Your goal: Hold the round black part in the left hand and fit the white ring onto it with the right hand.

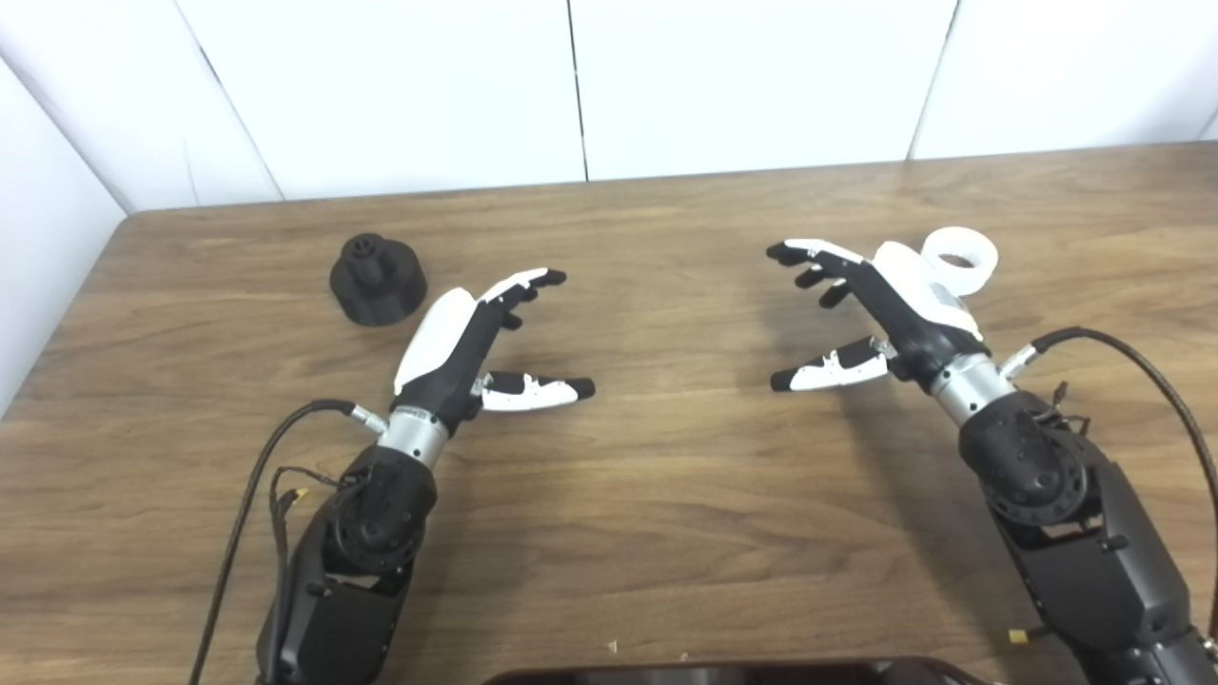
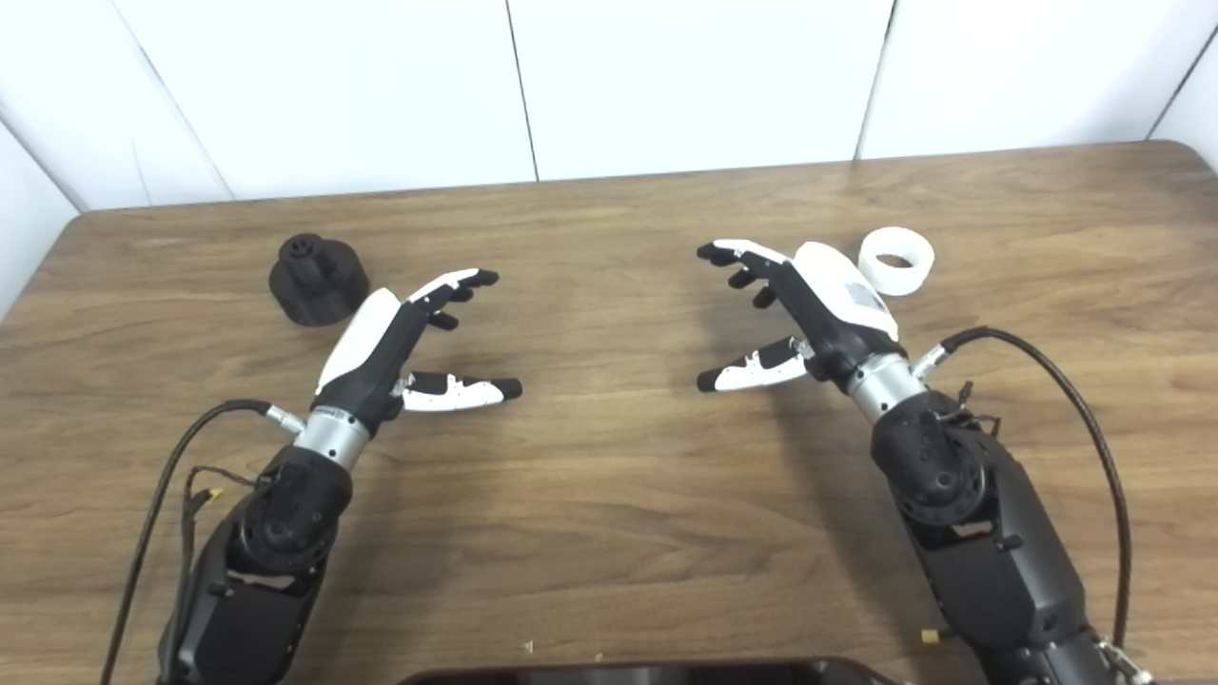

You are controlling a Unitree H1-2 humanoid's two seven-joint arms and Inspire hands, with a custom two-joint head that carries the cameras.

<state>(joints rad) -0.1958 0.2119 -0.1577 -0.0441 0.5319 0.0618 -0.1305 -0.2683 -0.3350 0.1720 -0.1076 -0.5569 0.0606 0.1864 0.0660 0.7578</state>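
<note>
Both hands [image 1: 476, 347] [image 1: 875, 304] spread empty; black part [image 1: 377, 279] knobbed, white ring [image 2: 895, 260] hollow.

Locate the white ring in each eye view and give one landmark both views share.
Left eye view: white ring upper right on the table, partly behind the right hand.
Right eye view: the ring upper right, clear of the hand, just beyond it.
Shared landmark: black part at upper left in both.
</note>
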